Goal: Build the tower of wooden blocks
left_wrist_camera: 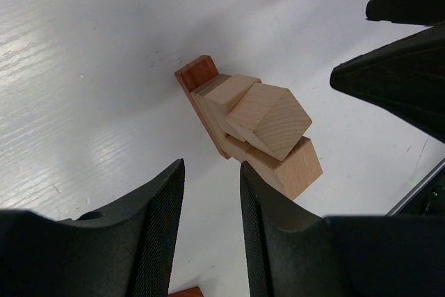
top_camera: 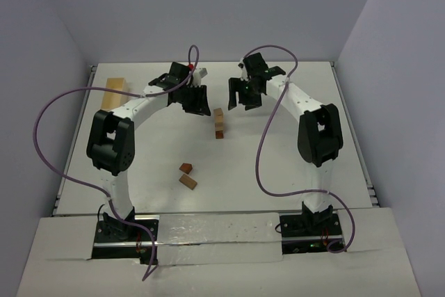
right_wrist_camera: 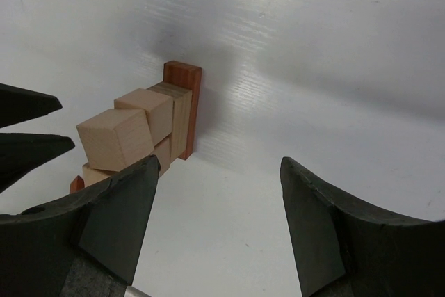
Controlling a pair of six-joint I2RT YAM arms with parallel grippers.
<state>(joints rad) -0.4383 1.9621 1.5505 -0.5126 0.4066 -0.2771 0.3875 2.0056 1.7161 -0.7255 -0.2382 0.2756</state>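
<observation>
From above, the pale wooden box [top_camera: 115, 92] lies at the table's [top_camera: 292, 165] far-left edge; I can't tell what it holds. The tower [top_camera: 219, 124] stands mid-table, with the left gripper [top_camera: 195, 104] and right gripper [top_camera: 243, 99] bent down close on either side. Two loose wood blocks [top_camera: 188, 182] lie nearer the bases.

In the left wrist view, the fingers [left_wrist_camera: 163, 227] are narrowly parted and grip nothing. The tower [left_wrist_camera: 257, 126] is just ahead, its top cubes twisted.

In the right wrist view, the jaws are spread wide and released, with the tower [right_wrist_camera: 149, 126] beyond the left finger.
</observation>
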